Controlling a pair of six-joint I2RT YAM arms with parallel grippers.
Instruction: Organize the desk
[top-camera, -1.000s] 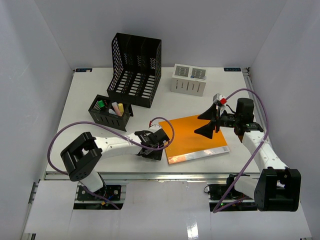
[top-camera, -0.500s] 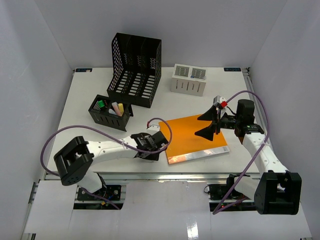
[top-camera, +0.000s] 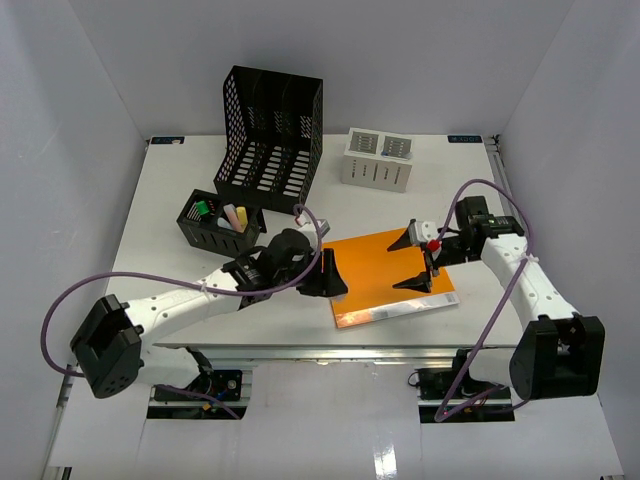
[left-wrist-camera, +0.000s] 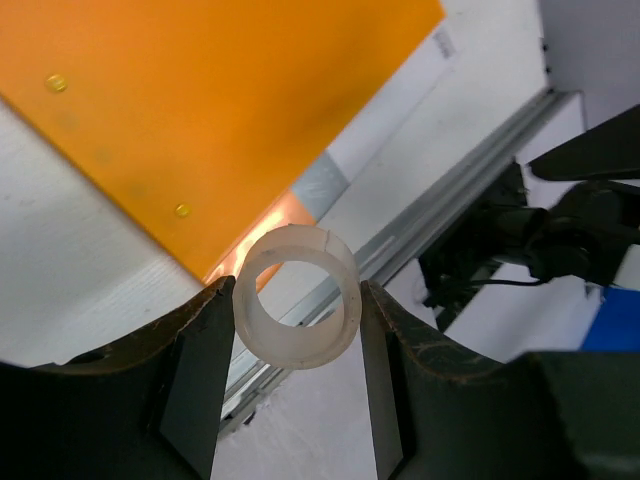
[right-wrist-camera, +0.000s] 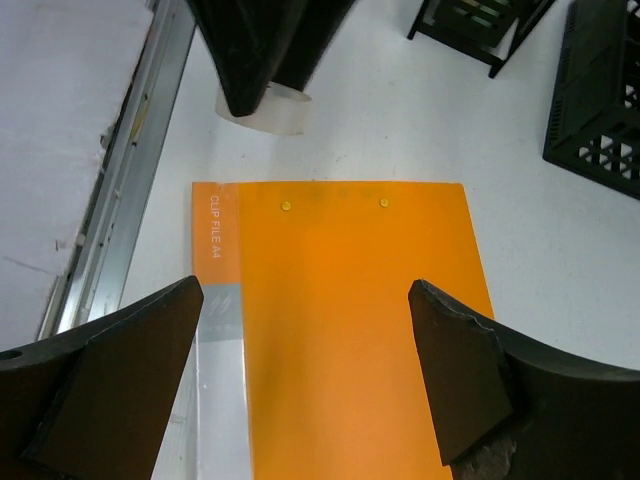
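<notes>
Left wrist: left claw (left-wrist-camera: 295, 300) clamps tape roll (left-wrist-camera: 300, 346), right claw (right-wrist-camera: 305, 290) spread above orange file (right-wrist-camera: 360, 330), mesh rack (top-camera: 270, 140) behind

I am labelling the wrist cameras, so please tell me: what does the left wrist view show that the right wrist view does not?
Only the left wrist view shows the hollow of the translucent white plastic ring, with the left jaws pressing on both its sides, and black cabling beyond the metal rail. Only the right wrist view shows the right jaws wide open, the print CLIP FILE A4, a small black mesh tray and a black mesh file rack. Both show the flat orange plastic folder, the ring, the rail and the white desk.
</notes>
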